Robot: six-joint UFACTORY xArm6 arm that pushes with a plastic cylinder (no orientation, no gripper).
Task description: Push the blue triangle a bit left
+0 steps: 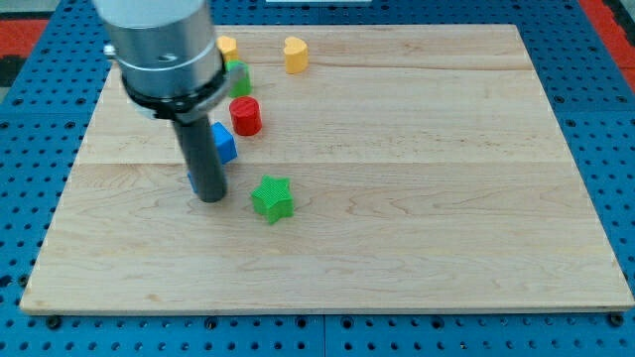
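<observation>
Our tip: the rod's lower end (210, 197) rests on the wooden board (417, 198) in the view's left half. There are no jaws to spread or press together; it is a plain dark rod that holds nothing.

Blue sliver: a small blue edge (190, 180) shows just at the rod's left side, touching or nearly so. It looks like a separate piece from the blue block on the other side, but we cannot tell its shape.

Blue block: the blue block (225, 142) sits just to the rod's right and slightly toward the view's top, partly hidden by the rod. Its shape is hard to make out from here; we cannot tell which of the two blue pieces is the task's triangle.

Contact: the rod appears to be against or very close to the blue sliver; the exact touch is hidden.

Progress: we judge the push is not shown as finished. With our tip already at the sliver's right side, we are placed to shove that piece leftward.

Neighbours rightward: green block (239, 79), orange-yellow block (227, 46), red cylinder (245, 115), green star (272, 197), yellow heart-like block (295, 55).

Risk: the red cylinder stands near the blue block and could be nudged.
</observation>
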